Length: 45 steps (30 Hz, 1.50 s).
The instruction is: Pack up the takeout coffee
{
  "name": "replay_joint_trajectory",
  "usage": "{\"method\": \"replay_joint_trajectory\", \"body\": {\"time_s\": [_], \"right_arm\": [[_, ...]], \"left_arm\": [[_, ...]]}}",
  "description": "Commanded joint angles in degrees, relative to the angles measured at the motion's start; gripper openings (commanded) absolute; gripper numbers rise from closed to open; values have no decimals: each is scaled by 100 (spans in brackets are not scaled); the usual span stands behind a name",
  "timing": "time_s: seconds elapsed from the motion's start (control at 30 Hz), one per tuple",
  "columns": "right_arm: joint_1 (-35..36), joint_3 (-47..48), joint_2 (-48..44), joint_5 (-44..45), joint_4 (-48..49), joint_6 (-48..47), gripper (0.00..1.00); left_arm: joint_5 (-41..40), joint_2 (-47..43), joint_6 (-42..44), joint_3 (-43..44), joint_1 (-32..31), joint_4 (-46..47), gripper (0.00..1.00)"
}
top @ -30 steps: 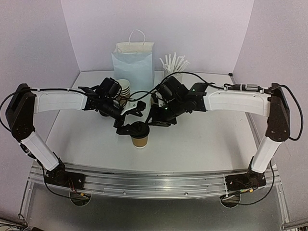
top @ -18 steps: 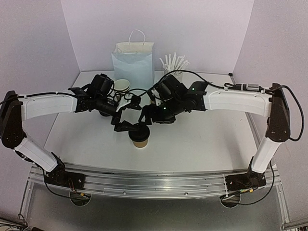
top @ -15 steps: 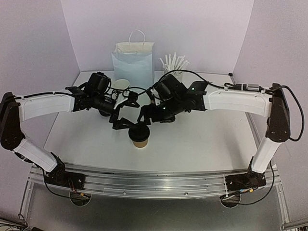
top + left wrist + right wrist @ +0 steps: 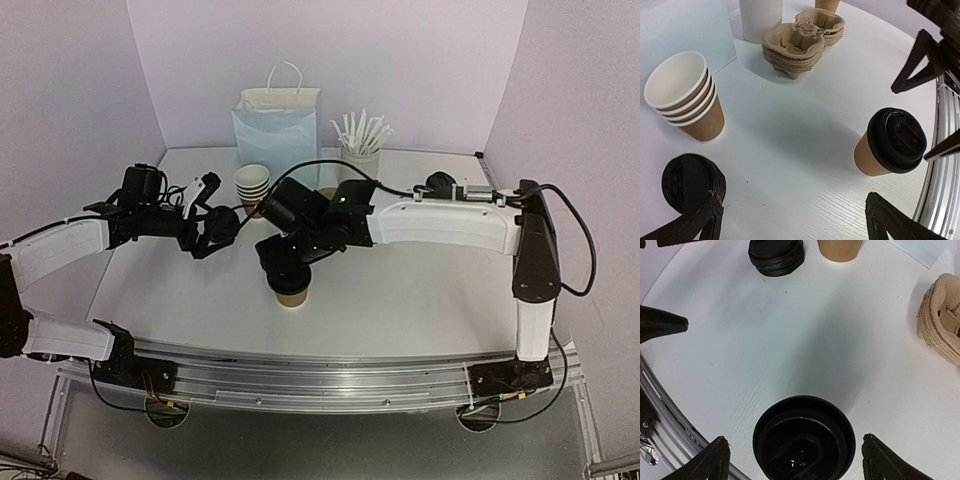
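Lidded brown paper coffee cup (image 4: pixel 291 290) stands upright (long axis vertical) at the front middle of the white bench (image 4: pixel 420 290), seen from above directly under the right jaws, the nearer pair; the left jaws sit well off leftward. Left wrist: those jaws gape empty, cup ahead-right, tan moulded-pulp carrier stack (image 4: pixel 800 42) beyond. Right wrist: jaws wide, gripping nothing, round black plastic lid (image 4: pixel 804 440) centred between them. No legible writing
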Motion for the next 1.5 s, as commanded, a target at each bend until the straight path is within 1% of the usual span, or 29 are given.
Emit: {"method": "replay_joint_trajectory", "body": {"time_s": [0.0,0.1,0.27,0.63,1.07,1.2,1.33,1.47], "right_arm": [[119,410,253,543,-780,257,87],[140,525,340,519,-836,315,86],[220,678,540,552,-1003,400,84],[260,823,788,361,-1016,289,84],[252,512,682,717,-1104,410,66],[206,458,456,853,-1109,470,62],[-17,269,105,745,-1109,664,56],[-253,81,-326,635,-1100,858,56]], "left_arm": [[-471,-254,-597,-282,17,452,99],[-624,-258,-698,-384,21,586,99],[-577,-229,-741,-445,24,661,99],[-583,-204,-724,-538,24,694,99],[-580,-132,-663,-511,25,750,99],[-555,-98,-648,-494,26,752,99],[-537,-72,-615,-475,26,770,100],[-532,-69,-610,-459,26,776,99]]}}
